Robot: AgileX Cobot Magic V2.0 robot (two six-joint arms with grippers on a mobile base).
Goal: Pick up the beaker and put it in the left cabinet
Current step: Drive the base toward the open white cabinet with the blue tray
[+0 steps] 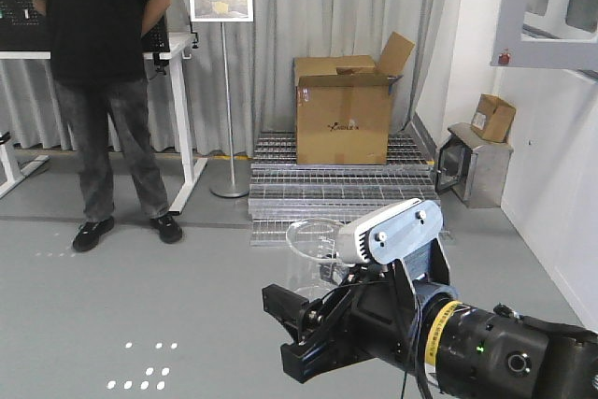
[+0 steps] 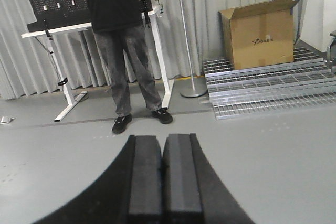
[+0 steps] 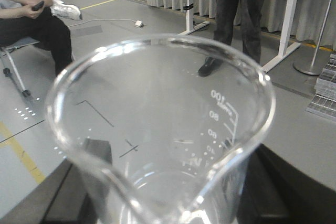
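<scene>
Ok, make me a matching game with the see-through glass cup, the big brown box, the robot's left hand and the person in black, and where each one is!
Things:
1. clear glass beaker
2. brown cardboard box
3. black left hand
4. person in the black shirt

Places or states:
A. standing beside the white table
B. shut, holding nothing
C. held in the black right hand
D. sitting on the silver metal grates

Pairs: 1-C, 2-D, 3-B, 4-A.
</scene>
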